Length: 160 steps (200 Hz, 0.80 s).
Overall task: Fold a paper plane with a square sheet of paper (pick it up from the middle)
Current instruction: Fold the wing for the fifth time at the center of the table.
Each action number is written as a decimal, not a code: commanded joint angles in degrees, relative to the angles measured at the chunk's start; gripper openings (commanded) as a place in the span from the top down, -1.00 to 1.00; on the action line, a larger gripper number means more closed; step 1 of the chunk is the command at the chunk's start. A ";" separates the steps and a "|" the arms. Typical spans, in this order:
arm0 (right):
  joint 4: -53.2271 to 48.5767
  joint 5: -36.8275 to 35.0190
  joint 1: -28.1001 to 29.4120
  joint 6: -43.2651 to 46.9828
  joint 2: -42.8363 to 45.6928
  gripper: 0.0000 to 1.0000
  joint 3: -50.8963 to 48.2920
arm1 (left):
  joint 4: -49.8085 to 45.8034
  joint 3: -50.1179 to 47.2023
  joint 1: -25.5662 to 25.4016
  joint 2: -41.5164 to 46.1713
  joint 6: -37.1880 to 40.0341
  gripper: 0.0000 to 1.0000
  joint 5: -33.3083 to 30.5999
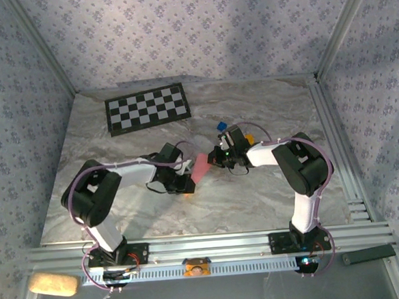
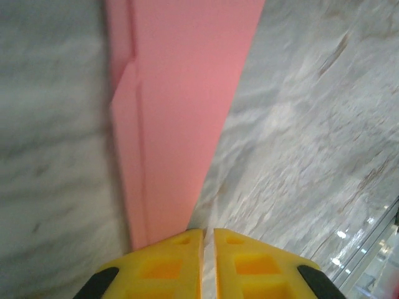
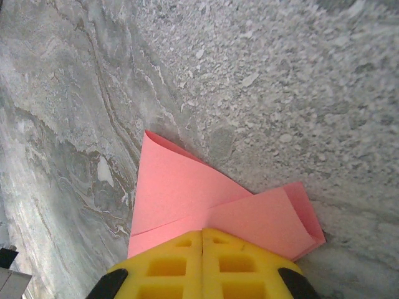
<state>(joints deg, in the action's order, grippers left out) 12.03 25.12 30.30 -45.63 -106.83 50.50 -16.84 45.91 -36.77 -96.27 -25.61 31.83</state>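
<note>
We see the pink paper (image 1: 201, 168) near the middle of the marbled table (image 1: 257, 193), nearer to us than the checkerboard mat (image 1: 147, 107) and caught between the two arms. In the top view it looks to be lying on the table. The left gripper (image 1: 191, 181) is at its near-left end and the right gripper (image 1: 218, 158) at its far-right end. In the left wrist view, the paper is a long folded strip with layered edges. It runs away from the yellow fingers (image 2: 162, 268), and its near end disappears under the left-hand one. These fingers are almost together, with a thin slit between them through which the marble shows. They do not pinch the paper. In the right wrist view, the yellow fingers (image 3: 168, 261) are pressed tight with only a hairline seam between them. The paper fans out from under their tips in two folded flaps, one pointed to the left and one blunt to the right, so this gripper has the paper clamped. A small blue piece (image 1: 221, 125) and a yellowish one (image 1: 251, 139) lie just beyond the right gripper.
</note>
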 commanded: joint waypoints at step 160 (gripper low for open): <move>-9.73 12.04 0.77 15.86 -0.98 0.81 10.70 | -0.22 -0.61 7.69 9.40 -6.20 0.73 -3.35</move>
<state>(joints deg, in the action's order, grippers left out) 5.72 32.49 31.07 -34.59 -110.04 58.19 -18.63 42.02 -29.74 -82.63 -29.89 26.17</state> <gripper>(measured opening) 0.070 0.123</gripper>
